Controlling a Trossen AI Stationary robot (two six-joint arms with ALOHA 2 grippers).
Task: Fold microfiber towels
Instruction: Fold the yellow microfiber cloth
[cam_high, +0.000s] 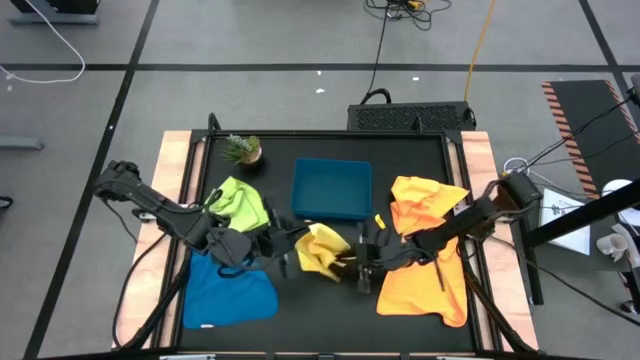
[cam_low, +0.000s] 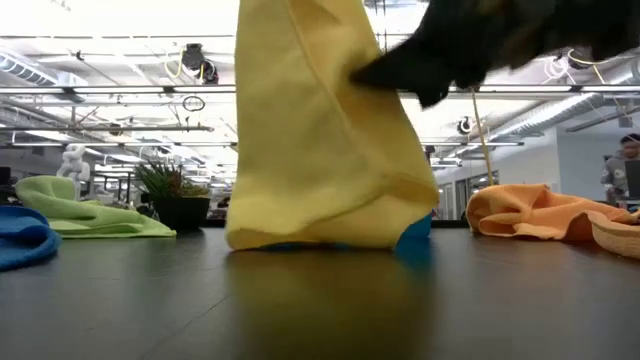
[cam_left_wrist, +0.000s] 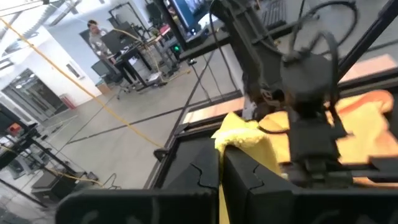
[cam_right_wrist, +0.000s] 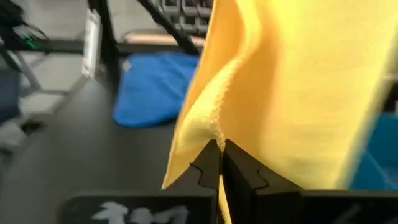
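Note:
The yellow towel (cam_high: 322, 248) is held up at mid-table between both grippers; in the low view it hangs as a tall drape (cam_low: 320, 130) with its lower end just above the table. My left gripper (cam_high: 288, 240) is shut on its left side. My right gripper (cam_high: 352, 262) is shut on its right side and comes in dark from the upper right in the low view (cam_low: 450, 50). The blue towel (cam_high: 228, 290) lies at the near left. The lime green towel (cam_high: 240, 203) lies behind it. Two orange towels (cam_high: 425, 200) (cam_high: 425, 285) lie at the right. My left gripper pinches the yellow towel between its two shut fingers (cam_left_wrist: 239, 134), coming about level from the table's left. The cloth bunches just past the fingertips; edge or fold, I cannot tell. My right gripper pinches a bunched edge of the yellow towel (cam_right_wrist: 208, 127) between its two shut fingers, coming from the table's right. The cloth rises and spreads past the fingertips. Its lower end (cam_low: 320, 235) hangs just above the table.
The teal tray (cam_high: 332, 188) sits just behind the yellow towel at the table's middle. A small potted plant (cam_high: 243, 150) stands at the far left. A person stands in the room beyond the table (cam_left_wrist: 96, 40).

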